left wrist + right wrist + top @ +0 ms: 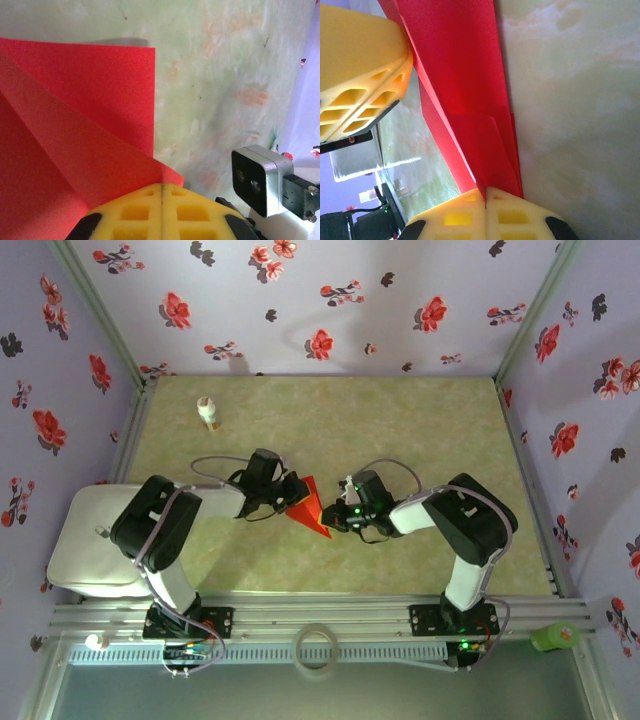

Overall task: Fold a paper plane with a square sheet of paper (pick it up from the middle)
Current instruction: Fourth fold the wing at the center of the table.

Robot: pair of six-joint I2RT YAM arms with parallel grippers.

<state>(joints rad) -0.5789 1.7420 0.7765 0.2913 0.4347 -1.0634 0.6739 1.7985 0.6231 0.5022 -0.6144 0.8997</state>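
The red paper (pixel 311 507) is folded into a narrow pointed shape and hangs between both grippers over the table's middle. My left gripper (pixel 291 495) is shut on its left side; in the left wrist view the red paper (pixel 75 130) runs into the closed yellow fingers (pixel 135 212), with the left gripper (pixel 162 187) pinching a folded corner. My right gripper (pixel 338 517) is shut on the right end; the layered red paper (pixel 470 100) enters the seam of the right gripper (pixel 485 192). The left gripper's yellow fingers (pixel 360 85) appear at upper left there.
A small white bottle with an orange band (pixel 208 412) stands at the back left of the green mat (pixel 420 430). A white pad (pixel 85 550) lies at the left. A tape ring (pixel 317 648) and a green object (pixel 553 637) sit on the front rail.
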